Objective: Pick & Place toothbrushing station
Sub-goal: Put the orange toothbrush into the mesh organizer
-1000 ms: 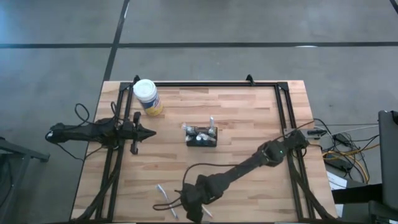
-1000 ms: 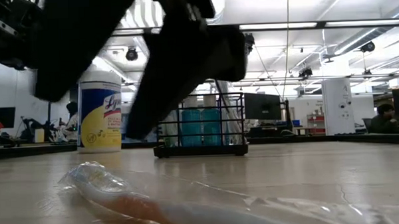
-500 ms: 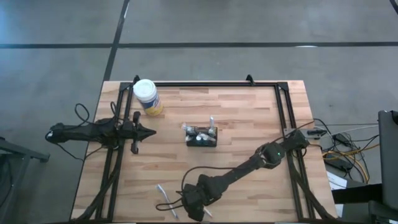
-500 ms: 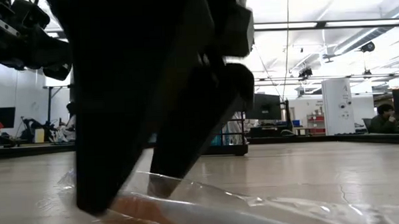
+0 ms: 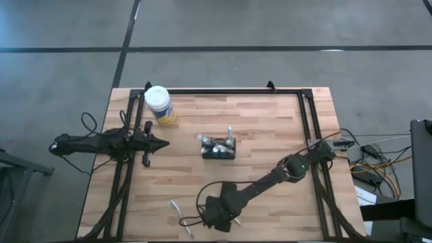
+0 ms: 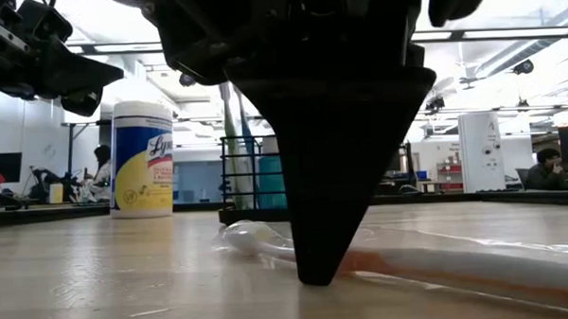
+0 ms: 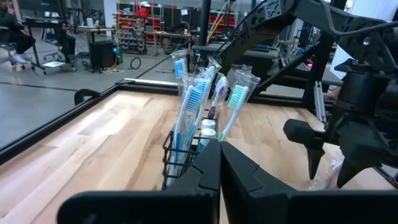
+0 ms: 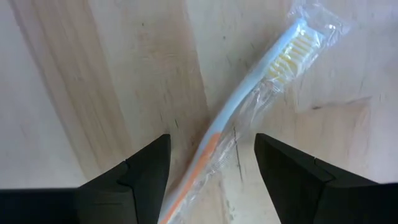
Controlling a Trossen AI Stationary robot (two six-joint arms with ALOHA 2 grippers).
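Right gripper (image 8: 211,180) poised low over a plastic-wrapped toothbrush (image 8: 249,99) lying flat on the wooden table (image 5: 270,128) near its front edge, fingers spread wide on either side of the handle without touching it. The right wrist view shows the brush's pale blue stem, orange grip and white bristles; in the low view the wrapper (image 6: 477,262) appears as a glossy strip behind one dark fingertip. The wire-mesh caddy (image 5: 219,148) stands at the table's centre, holding upright toothbrushes (image 7: 198,99), seen closest in the left wrist view. Left gripper (image 5: 159,142) closed, empty, hovering at the table's left side. A yellow jar (image 5: 160,104) stands near the far left corner. Beyond lie workbenches, ceiling lights and seated people.
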